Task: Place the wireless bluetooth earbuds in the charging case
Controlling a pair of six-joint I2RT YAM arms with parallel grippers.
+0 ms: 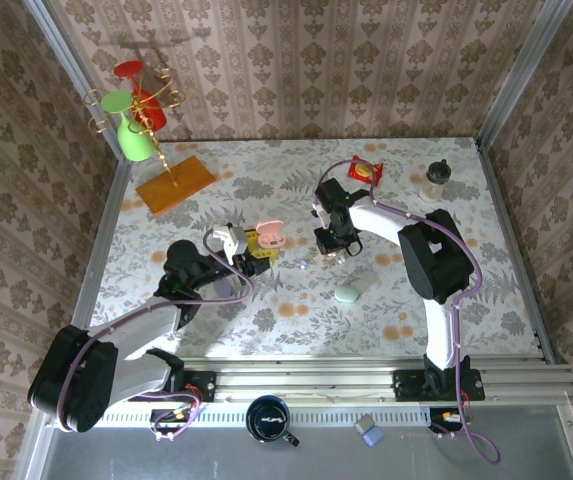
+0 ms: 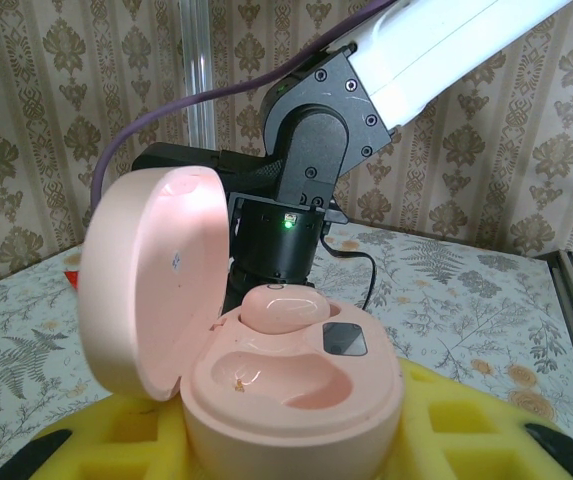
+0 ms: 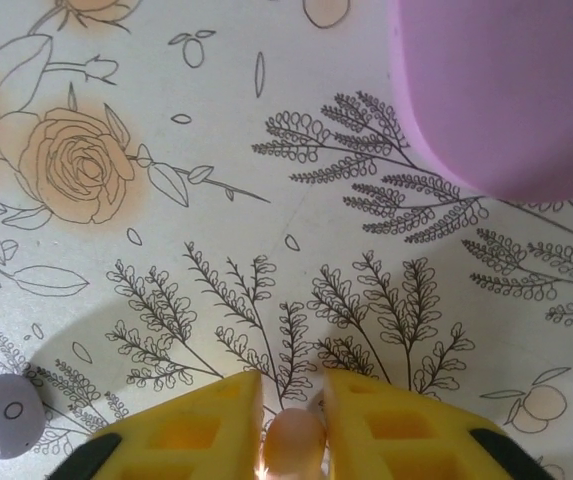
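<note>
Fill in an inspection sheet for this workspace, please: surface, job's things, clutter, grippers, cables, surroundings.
Surface: floral-print tablecloth, no spill seen.
Job's things: open pale pink oval plastic case, one pink bud seated, other well empty; small lavender bud, purple oval case, mint oval case on cloth.
Clutter: red snack packet, dark-lidded jar, orange-based gold stand with red and green cups.
Grippers: left gripper shut on pink case; right gripper slightly open around second pink bud.
Cables: purple cable along arm, no snag seen.
Surroundings: patterned wallpaper walls; black mug below aluminium rail.

- A robotics lab cell dressed as a home: patterned wallpaper panels held by aluminium posts.
- Floral-covered table; arm bases bolted to a metal rail.
</note>
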